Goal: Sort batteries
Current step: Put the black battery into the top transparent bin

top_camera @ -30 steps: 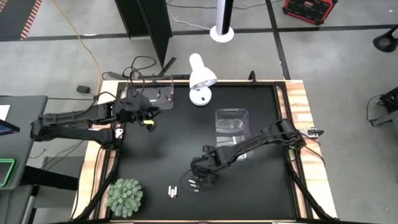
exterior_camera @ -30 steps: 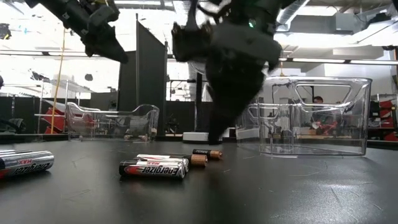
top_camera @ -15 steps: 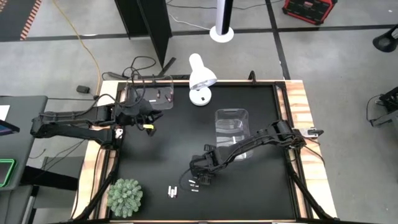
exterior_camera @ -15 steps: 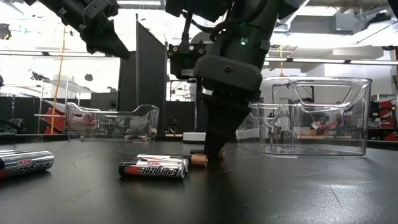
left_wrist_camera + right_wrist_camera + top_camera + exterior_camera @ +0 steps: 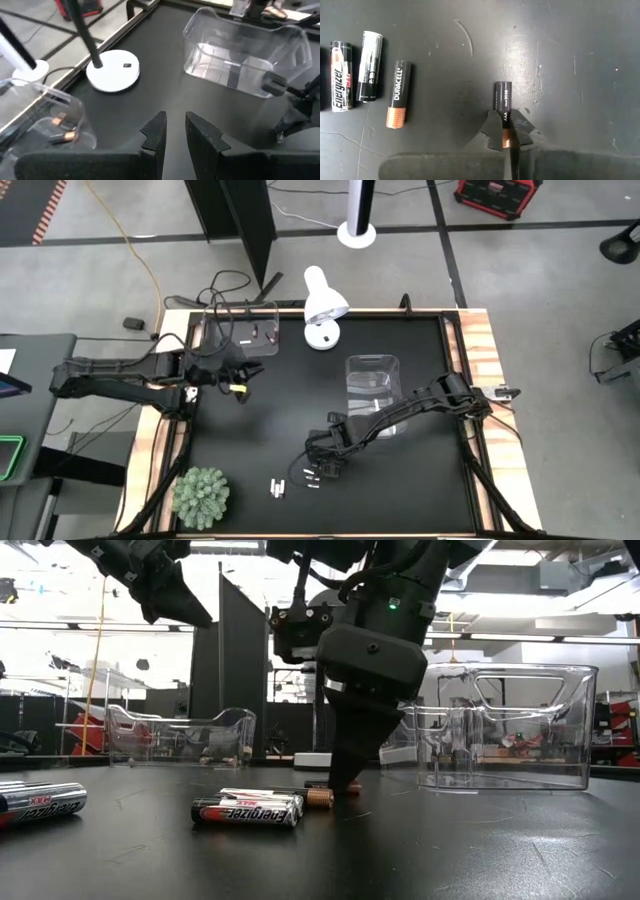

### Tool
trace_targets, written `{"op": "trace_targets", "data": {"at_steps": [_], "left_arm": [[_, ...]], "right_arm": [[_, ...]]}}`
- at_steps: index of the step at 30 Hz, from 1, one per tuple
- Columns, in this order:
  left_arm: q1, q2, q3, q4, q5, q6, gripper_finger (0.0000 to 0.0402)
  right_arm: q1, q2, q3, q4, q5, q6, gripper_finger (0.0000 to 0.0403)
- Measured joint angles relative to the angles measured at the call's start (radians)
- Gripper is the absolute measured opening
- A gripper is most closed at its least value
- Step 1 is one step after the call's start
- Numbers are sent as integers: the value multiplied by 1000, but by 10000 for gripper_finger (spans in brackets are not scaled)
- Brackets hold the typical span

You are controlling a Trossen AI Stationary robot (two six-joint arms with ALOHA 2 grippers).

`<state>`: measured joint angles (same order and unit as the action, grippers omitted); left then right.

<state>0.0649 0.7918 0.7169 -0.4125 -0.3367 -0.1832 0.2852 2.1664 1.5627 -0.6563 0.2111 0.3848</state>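
High view: my right claw [image 5: 322, 470] sits low over the tabletop [image 5: 400, 490] beside the loose batteries [image 5: 278, 486]; my left claw [image 5: 240, 375] waits near the far bin [image 5: 250, 332], slightly parted and empty
Right wrist view: fingers pinching a black-and-copper battery [image 5: 502, 107] at its copper end
Judgement: light, rigid, slick, prone to rolling; a mid-barrel pinch seems steadier
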Motion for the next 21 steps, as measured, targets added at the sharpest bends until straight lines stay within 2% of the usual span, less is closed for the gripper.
{"op": "trace_targets", "data": {"at_steps": [8, 13, 21], "left_arm": [[-57, 23, -85, 148, 158, 24, 69], [-117, 92, -142, 206, 176, 22, 83], [-201, 256, -161, 334, 180, 64, 114]], "right_arm": [[-9, 0, 55, 8, 33, -56, 1], [-21, -2, 81, 6, 32, -82, 0], [-33, -3, 174, 7, 59, -169, 0]]}}
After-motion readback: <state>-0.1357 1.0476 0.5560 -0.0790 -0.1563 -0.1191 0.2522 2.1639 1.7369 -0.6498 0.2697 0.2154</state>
